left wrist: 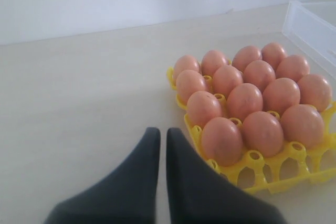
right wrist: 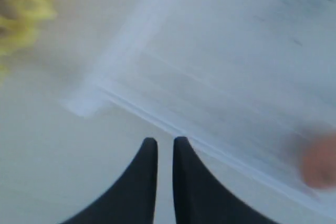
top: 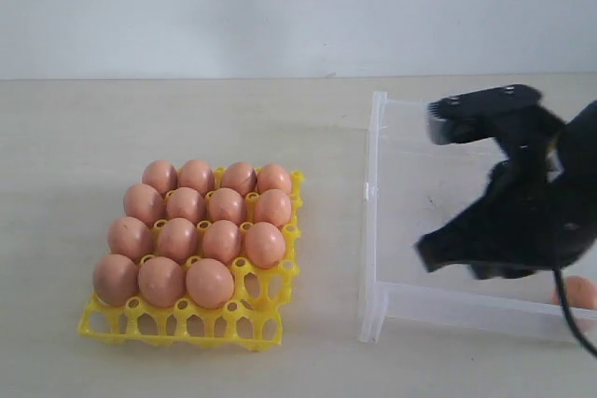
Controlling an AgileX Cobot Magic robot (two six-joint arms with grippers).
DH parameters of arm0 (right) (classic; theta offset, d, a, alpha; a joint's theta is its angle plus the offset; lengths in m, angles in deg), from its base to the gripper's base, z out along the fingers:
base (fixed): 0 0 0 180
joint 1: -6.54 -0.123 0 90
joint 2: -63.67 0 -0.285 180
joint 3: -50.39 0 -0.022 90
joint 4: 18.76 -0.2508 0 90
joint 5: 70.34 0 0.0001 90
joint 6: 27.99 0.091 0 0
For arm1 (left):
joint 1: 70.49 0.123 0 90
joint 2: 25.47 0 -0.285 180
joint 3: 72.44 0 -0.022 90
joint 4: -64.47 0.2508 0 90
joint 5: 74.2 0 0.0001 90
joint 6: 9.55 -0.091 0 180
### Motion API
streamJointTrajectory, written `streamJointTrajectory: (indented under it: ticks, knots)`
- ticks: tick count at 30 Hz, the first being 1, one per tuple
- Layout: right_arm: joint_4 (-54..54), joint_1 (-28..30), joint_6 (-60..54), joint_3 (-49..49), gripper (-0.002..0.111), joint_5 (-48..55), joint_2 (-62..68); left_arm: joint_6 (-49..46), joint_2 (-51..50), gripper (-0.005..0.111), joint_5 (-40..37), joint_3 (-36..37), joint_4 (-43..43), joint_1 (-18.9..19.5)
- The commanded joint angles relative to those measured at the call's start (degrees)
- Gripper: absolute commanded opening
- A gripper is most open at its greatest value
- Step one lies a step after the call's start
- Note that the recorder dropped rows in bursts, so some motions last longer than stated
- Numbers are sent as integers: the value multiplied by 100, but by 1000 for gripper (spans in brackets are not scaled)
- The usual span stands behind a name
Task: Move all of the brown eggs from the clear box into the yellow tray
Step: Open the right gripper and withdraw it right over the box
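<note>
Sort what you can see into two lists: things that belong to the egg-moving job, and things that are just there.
Part of the job:
brown eggs sitting in the yellow tray
one more egg in the clear box
left gripper and right gripper, both shut and empty

Just there:
table
wall
</note>
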Motion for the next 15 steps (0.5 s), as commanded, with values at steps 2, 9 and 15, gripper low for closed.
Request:
streamJointTrajectory:
  ticks: [2,9,15]
  knots:
    - [1778,584,1152,267,3,1429,-53,45,15,4,19,15,9,-26]
    - [1720,675,2006,267,38,1214,-53,45,15,4,19,15,9,-152]
    - [1637,724,2731,267,38,900,269,45,15,4,19,15,9,-464]
